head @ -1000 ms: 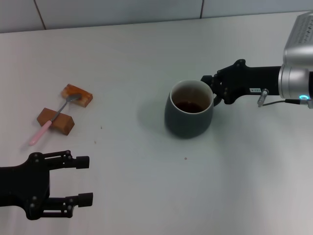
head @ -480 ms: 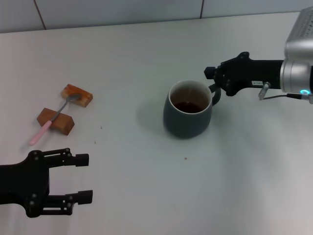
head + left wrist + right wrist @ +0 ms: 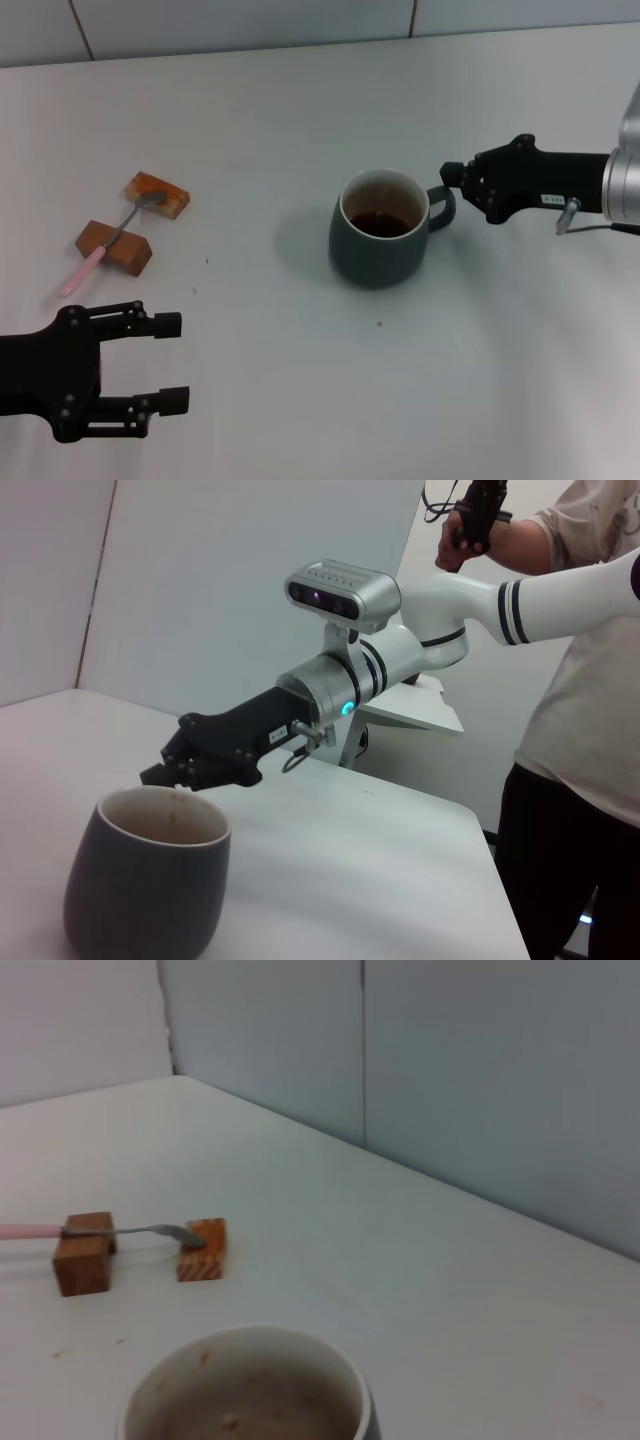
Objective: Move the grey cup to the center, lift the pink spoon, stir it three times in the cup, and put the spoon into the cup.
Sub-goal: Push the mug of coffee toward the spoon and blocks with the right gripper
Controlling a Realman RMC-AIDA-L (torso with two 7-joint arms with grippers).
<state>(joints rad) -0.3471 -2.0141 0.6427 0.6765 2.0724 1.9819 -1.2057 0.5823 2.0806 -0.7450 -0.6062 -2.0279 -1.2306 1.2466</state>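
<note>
The grey cup (image 3: 380, 245) stands upright near the table's middle, its handle (image 3: 444, 208) pointing right and brown dregs inside. It also shows in the left wrist view (image 3: 148, 885) and the right wrist view (image 3: 250, 1390). My right gripper (image 3: 452, 178) is against the far side of the handle, touching it, shut and empty; the left wrist view shows it (image 3: 168, 774) behind the rim. The pink spoon (image 3: 95, 257) lies across two brown blocks at the left, bowl on the far block. My left gripper (image 3: 170, 362) is open and empty at the near left, below the spoon.
The two wooden blocks (image 3: 115, 246) (image 3: 158, 193) carry the spoon, also seen in the right wrist view (image 3: 85, 1252). A person (image 3: 580, 710) stands beyond the table's right side. A tiled wall runs along the far table edge.
The right gripper has moved right and nearer, pushing the cup handle round. The cup has shifted slightly left. The left gripper has stayed put.
</note>
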